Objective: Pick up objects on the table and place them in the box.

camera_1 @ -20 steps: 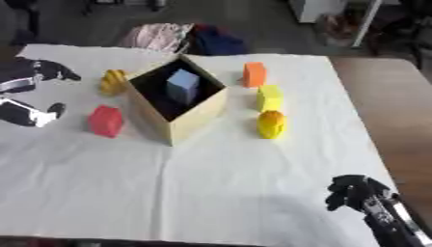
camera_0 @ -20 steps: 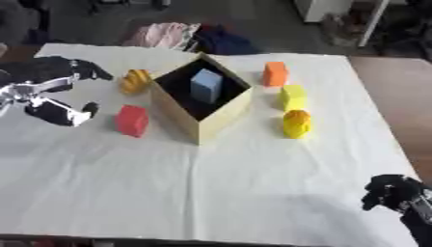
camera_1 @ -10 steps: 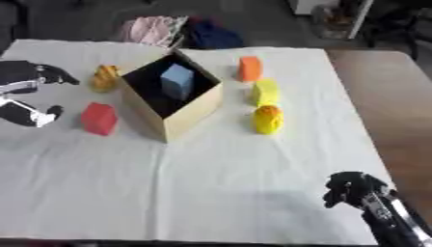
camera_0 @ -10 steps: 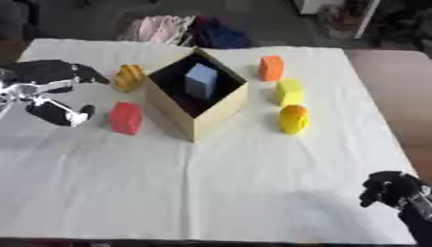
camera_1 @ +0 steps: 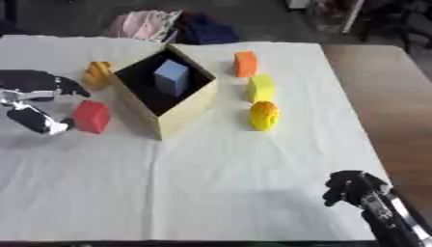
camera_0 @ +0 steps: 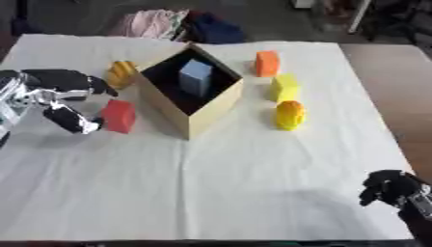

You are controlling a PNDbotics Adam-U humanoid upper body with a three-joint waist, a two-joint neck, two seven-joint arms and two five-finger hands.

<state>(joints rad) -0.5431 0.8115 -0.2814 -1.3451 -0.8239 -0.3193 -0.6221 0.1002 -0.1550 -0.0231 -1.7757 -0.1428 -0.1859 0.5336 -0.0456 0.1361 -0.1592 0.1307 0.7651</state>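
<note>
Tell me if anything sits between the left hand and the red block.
Nothing visible does. The left hand is open right beside the red block, with only bare white cloth between them. The box stands on the block's far side.

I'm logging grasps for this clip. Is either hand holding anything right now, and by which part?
Nothing is held. The left hand is open beside the red block, thumb close to it but not closed on it. The right hand is curled and empty at the lower right.

A creased matt white cloth covers the table; the box looks like plain matt cardboard; the left hand shows glossy black and silver metal
</note>
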